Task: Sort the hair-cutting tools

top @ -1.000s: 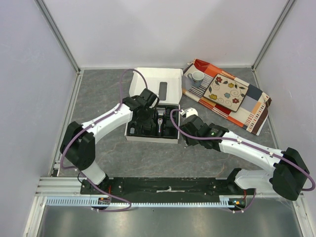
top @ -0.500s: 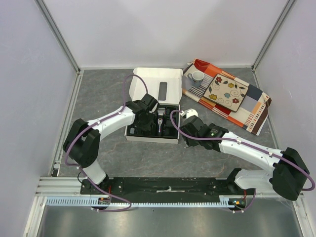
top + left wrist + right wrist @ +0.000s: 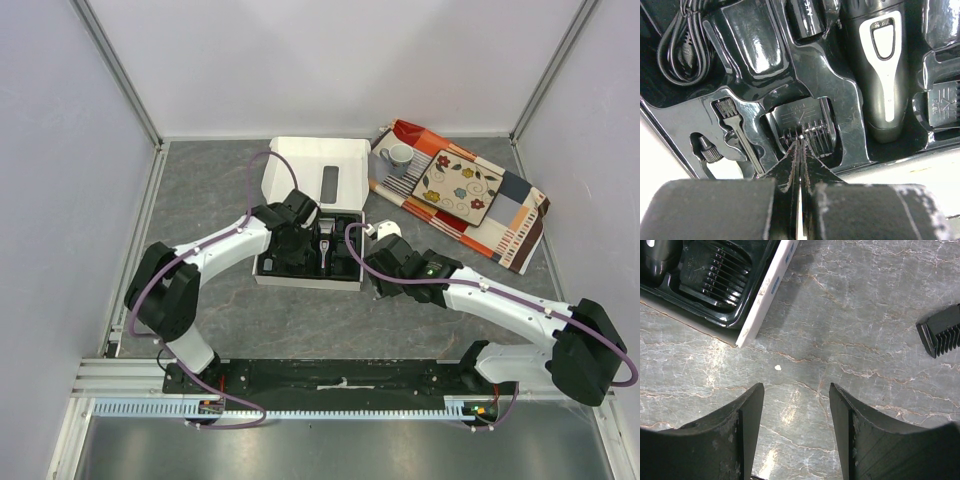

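Observation:
The black-and-silver clipper [image 3: 881,75] lies in the black tray insert [image 3: 837,92] of the white box [image 3: 308,280]. A coiled black cable [image 3: 676,42] and a small brush [image 3: 737,132] sit in the tray's left slots. My left gripper [image 3: 801,144] is shut, its tips touching a black comb attachment [image 3: 812,127] seated in the tray; nothing shows between the jaws. In the top view the left gripper [image 3: 292,250] is low over the tray. My right gripper [image 3: 796,387] is open and empty over bare table. A loose comb attachment [image 3: 941,335] lies on the table to its right.
The box's white lid [image 3: 318,172] stands open behind the tray. A patchwork cloth [image 3: 505,215] at the back right carries a grey mug [image 3: 400,157] and a floral mat [image 3: 458,187]. The box's corner [image 3: 767,295] is close to the right gripper.
My left gripper has moved down and nearer, settling onto the tray's comb slot. The right arm has not moved.

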{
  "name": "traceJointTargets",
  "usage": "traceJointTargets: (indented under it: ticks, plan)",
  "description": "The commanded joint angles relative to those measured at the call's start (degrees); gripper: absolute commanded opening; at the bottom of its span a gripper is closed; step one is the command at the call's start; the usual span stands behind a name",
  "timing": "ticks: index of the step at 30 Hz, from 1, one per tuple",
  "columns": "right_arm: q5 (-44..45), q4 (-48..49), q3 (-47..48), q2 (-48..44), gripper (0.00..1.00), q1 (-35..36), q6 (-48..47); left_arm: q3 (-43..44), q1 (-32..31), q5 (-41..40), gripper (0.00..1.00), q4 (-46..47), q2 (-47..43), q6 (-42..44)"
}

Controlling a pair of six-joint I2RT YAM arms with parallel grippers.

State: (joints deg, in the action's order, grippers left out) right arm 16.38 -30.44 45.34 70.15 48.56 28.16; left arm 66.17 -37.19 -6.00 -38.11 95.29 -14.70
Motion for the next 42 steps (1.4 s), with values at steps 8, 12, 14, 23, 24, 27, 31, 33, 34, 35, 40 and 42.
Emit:
traceJointTargets:
  ticks: [8, 12, 14, 23, 24, 27, 31, 33, 34, 35, 40, 42]
  plan:
    - [5.6, -0.9, 5.9, 1.8, 0.73, 0.2, 2.6, 3.5, 0.2, 0.8, 0.12, -1.6, -7.6, 0.5]
    - [9.6, -3.4, 8.8, 3.4, 0.79, -3.1, 2.6, 3.7, 0.2, 1.2, 0.18, -2.7, -11.6, 0.7]
    - [8.7, -3.8, 8.9, 4.1, 0.8, -6.4, 2.7, 3.4, 0.2, 2.0, 0.24, -3.3, -14.7, 0.5]
    - [10.0, -3.0, 7.0, 7.2, 0.79, -22.8, 0.9, -5.2, 0.2, 12.8, 0.36, -0.6, -30.2, -0.7]
    - [8.8, -2.5, 6.8, 7.5, 0.79, -23.7, 0.1, -6.0, 0.1, 14.3, 0.37, -0.1, -31.3, -1.0]
    - [2.1, 1.4, 5.1, 8.2, 0.81, -27.0, -4.9, -8.9, 0.2, 16.6, 0.38, 1.0, -35.5, -1.8]
    - [-4.2, 2.0, 6.4, 12.4, 0.85, -29.8, -9.7, -11.8, 0.1, 18.7, 0.38, 1.4, -38.2, -3.1]
    - [-5.4, 1.7, 8.2, 14.0, 0.88, -30.3, -11.5, -12.4, 0.1, 19.9, 0.38, 1.4, -39.2, -3.5]
    - [-6.4, 0.8, 8.9, 15.8, 0.88, -30.4, -12.2, -12.8, 0.1, 20.2, 0.38, 1.4, -39.5, -3.4]
    - [-6.8, 0.1, 10.7, 16.9, 0.89, -30.8, -13.7, -13.1, 0.2, 20.7, 0.38, 1.4, -39.7, -3.2]
    - [-7.4, -4.9, 16.4, 22.1, 0.9, -30.9, -18.1, -14.8, 0.1, 21.8, 0.38, 1.6, -41.2, -2.9]
    - [-6.5, -5.2, 17.3, 22.7, 0.9, -31.0, -19.5, -15.3, 0.1, 22.1, 0.38, 1.8, -41.6, -2.6]
